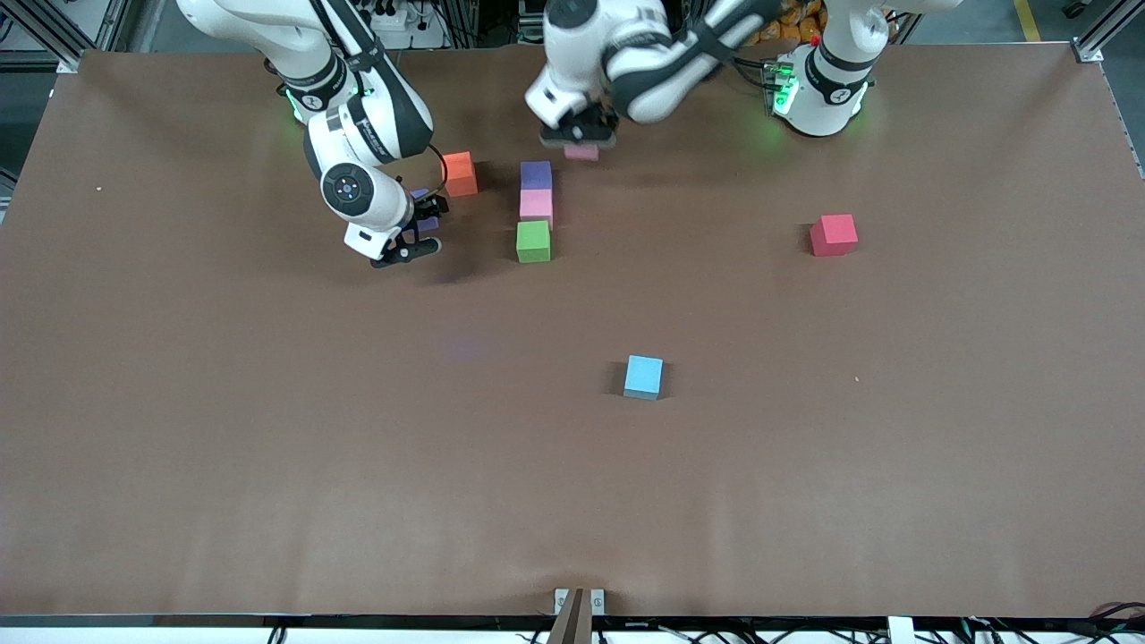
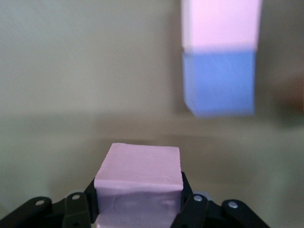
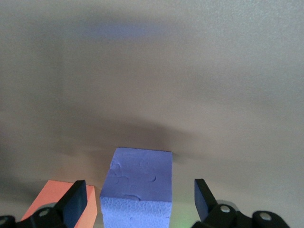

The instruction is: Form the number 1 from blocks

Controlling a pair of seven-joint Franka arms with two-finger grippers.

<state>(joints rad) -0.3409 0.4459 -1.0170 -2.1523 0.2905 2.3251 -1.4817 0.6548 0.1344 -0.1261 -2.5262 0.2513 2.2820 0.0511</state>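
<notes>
Setting the pink block (image 2: 138, 176) clamped in the left pincer (image 1: 580, 141) squarely beside the purple block (image 1: 536, 175) topping the purple-pink-green column is best done low and slowly, while the right pincer (image 1: 419, 234) waits apart around another purple block (image 3: 137, 186).

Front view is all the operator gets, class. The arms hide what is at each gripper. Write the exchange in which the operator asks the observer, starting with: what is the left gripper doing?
Observer: In the left wrist view, the left gripper is shut on a pink block, which it clamps by two opposite sides.
Operator: And the right gripper? I see only a bit of purple under the arm.
Observer: The right gripper is open. A purple block sits on the table between its fingers, with a gap showing on each side, so it is not gripped yet.
</notes>
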